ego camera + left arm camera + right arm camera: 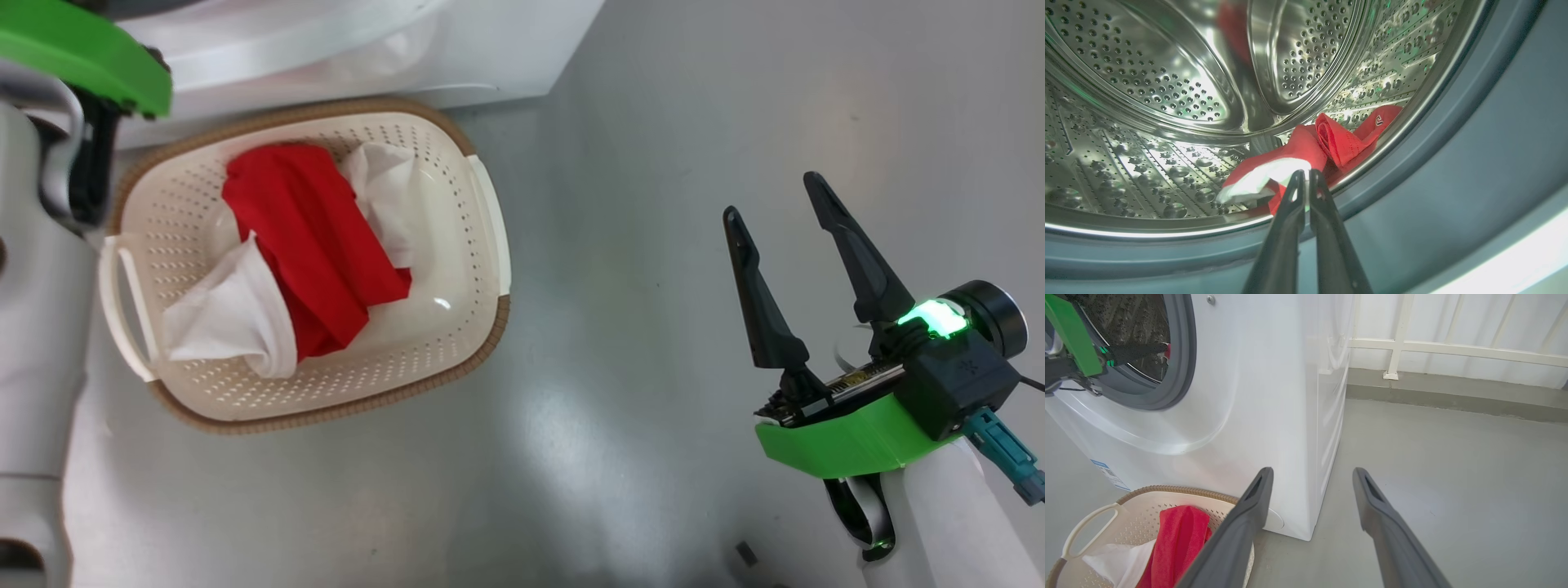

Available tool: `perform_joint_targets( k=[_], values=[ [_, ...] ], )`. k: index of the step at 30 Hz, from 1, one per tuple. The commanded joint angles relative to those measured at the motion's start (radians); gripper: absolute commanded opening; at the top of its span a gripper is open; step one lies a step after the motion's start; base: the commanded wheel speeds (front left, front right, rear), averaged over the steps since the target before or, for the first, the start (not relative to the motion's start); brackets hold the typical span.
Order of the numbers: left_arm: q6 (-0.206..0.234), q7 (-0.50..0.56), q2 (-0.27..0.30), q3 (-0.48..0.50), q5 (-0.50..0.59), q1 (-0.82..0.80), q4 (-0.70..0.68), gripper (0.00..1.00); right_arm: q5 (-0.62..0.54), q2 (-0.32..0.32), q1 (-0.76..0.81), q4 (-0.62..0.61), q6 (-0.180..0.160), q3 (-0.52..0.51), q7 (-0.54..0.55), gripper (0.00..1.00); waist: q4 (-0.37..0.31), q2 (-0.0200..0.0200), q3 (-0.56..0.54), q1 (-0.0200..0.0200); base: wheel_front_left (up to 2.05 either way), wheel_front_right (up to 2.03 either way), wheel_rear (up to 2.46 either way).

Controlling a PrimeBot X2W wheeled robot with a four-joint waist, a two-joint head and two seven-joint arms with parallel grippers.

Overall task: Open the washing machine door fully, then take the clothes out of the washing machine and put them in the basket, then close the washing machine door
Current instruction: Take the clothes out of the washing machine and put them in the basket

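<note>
Inside the washing machine (1274, 396), a red and white garment (1331, 143) of the clothes lies at the steel drum's (1167, 81) front lip. My left gripper (1305, 172) reaches into the drum and is shut on the garment's white-and-red edge. Other red and white clothes (310, 245) lie in the cream basket (343, 110), which stands on the floor before the machine. My right gripper (772, 197) hangs open and empty over bare floor, right of the basket. The washing machine door is out of view.
The grey rubber gasket (1474, 143) rings the drum opening. A blue label (1106, 473) marks the machine's lower corner above the basket (1180, 490). Grey floor (1453, 477) stretches right of the machine to a white railing (1396, 343).
</note>
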Motion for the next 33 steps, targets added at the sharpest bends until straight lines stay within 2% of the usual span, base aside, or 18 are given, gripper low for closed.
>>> perform_joint_targets(
  k=[1, 19, 33],
  values=[
    [0.002, -0.006, 0.037, 0.029, 0.008, 0.028, -0.042, 0.0, -0.007, 0.001, 0.008, -0.017, 0.005, 0.019, -0.006, 1.0, 0.019, -0.0001, -0.022, -0.0001, 0.0, 0.0, 0.0],
    [0.035, -0.006, -0.033, 0.169, 0.079, 0.384, -0.382, 0.0, 0.002, 0.001, -0.006, 0.026, 0.005, 0.009, -0.006, 1.0, 0.081, -0.0001, -0.175, -0.0001, 0.0, 0.0, 0.0],
    [0.038, -0.006, -0.077, 0.232, 0.107, 0.632, -0.548, 0.0, 0.019, 0.001, 0.022, 0.049, 0.005, -0.01, -0.006, 1.0, 0.098, -0.0001, -0.302, -0.0001, 0.0, 0.0, 0.0]
  ],
)
